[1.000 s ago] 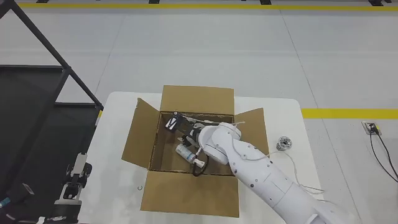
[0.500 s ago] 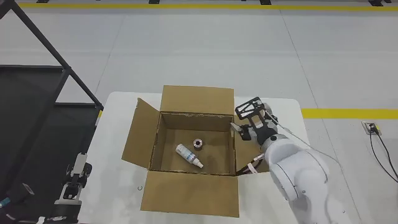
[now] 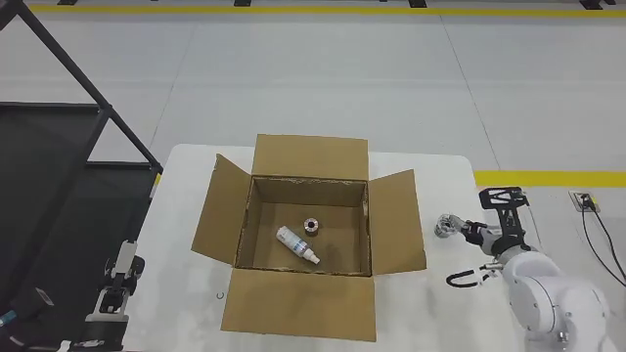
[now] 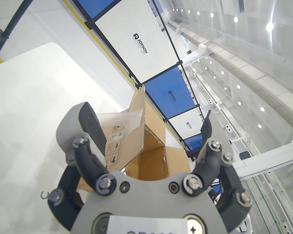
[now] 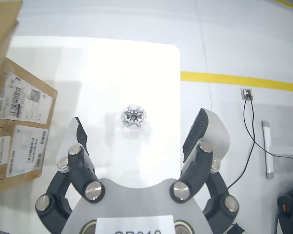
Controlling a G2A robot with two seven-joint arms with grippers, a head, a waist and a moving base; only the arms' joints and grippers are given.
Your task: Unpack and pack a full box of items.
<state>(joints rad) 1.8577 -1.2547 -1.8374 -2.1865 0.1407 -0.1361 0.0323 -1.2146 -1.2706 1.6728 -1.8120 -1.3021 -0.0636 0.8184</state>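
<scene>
We note the corrugated cardboard box (image 3: 298, 305) open on the worktop (image 3: 178, 293), a white cylindrical bottle (image 3: 296, 244) inside and a perforated metal disc (image 5: 133, 116) beside it. Left fingers (image 4: 91, 125) and right fingers (image 5: 196, 132), with ribbed pads, stand spread and empty.

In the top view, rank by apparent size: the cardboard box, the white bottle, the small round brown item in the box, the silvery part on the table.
1. cardboard box
2. white bottle
3-4. silvery part looks slightly larger than the round brown item, but that item lies deeper in the box, so unsure.
</scene>
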